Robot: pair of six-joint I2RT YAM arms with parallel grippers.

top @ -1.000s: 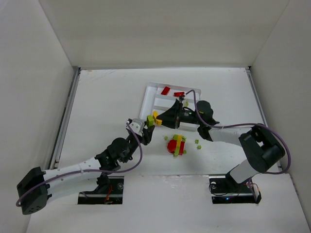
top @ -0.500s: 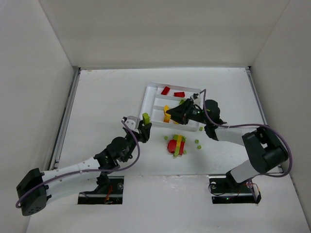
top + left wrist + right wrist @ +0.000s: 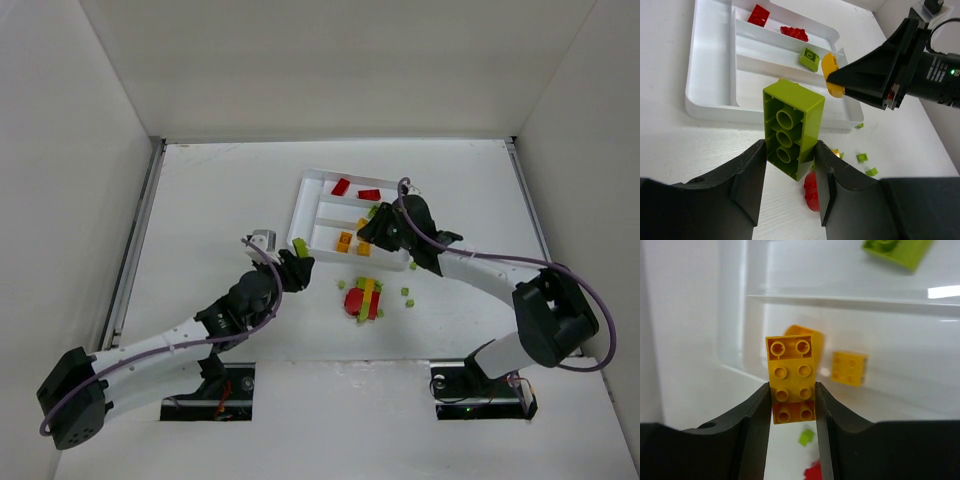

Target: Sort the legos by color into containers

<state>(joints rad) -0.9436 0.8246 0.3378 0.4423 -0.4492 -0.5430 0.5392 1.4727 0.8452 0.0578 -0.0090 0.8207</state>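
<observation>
L gripper [image 3: 789, 150] clamped on lime brick [image 3: 792, 125], hollow underside facing wrist cam, held above table [image 3: 200, 200] just near-left of white tray [image 3: 305, 205]. R gripper [image 3: 792, 390] pinches yellow-orange brick [image 3: 790, 367] over tray's nearest slot, where yellow bricks [image 3: 345, 240] lie. Far slot: red bricks [image 3: 341, 186]; mid slot: lime piece [image 3: 809, 58]. Mixed clump [image 3: 363, 298] + loose lime studs [image 3: 407, 292] on table near tray

Robotics lab test cell, by the look. Plain white worktop [image 3: 210, 190], walled by bare white panels [image 3: 340, 60] beyond the left end effector [image 3: 298, 252] and right end effector [image 3: 366, 230] and out to either side. Behind them, two cabled arms [image 3: 170, 345] bolted to black base plates [image 3: 208, 385].
</observation>
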